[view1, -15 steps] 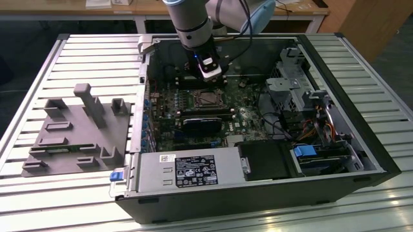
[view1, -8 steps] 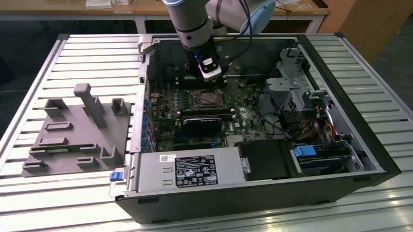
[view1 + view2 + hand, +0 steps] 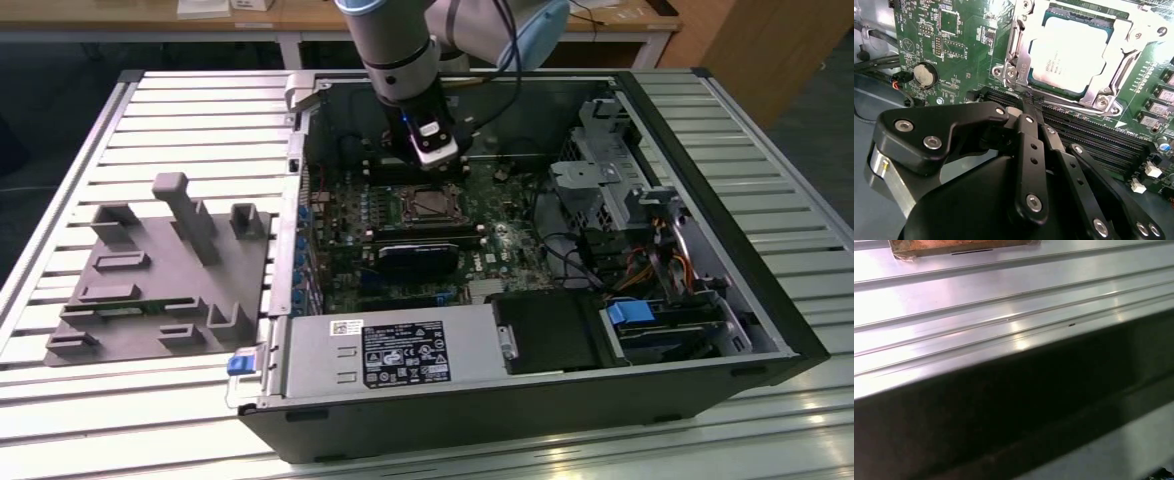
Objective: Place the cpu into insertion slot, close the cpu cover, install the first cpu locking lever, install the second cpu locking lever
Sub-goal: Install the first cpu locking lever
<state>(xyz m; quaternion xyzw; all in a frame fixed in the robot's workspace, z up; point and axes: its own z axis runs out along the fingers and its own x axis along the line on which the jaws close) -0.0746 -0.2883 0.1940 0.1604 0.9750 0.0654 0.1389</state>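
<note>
In the second wrist view the cpu [image 3: 1069,57] lies flat in the insertion slot [image 3: 1104,102], its pale metal top showing through the window of the cpu cover [image 3: 1021,47], which lies down around it. My gripper [image 3: 1029,100] is shut, its black fingers [image 3: 1029,150] pressed together with the tips at the slot's corner beside the screw posts. A thin metal lever [image 3: 1074,109] runs along the slot's edge next to the tips; I cannot tell whether they touch it. In the exterior view the gripper [image 3: 434,172] hangs inside the open computer case, just behind the insertion slot [image 3: 430,205].
Long black memory slots [image 3: 1094,135] run beside the socket, and a coin battery [image 3: 924,75] sits on the green board. A black block [image 3: 414,255], the power supply [image 3: 387,360] and a drive cage [image 3: 641,215] crowd the case. A grey fixture [image 3: 147,270] stands on the slatted table [image 3: 979,295].
</note>
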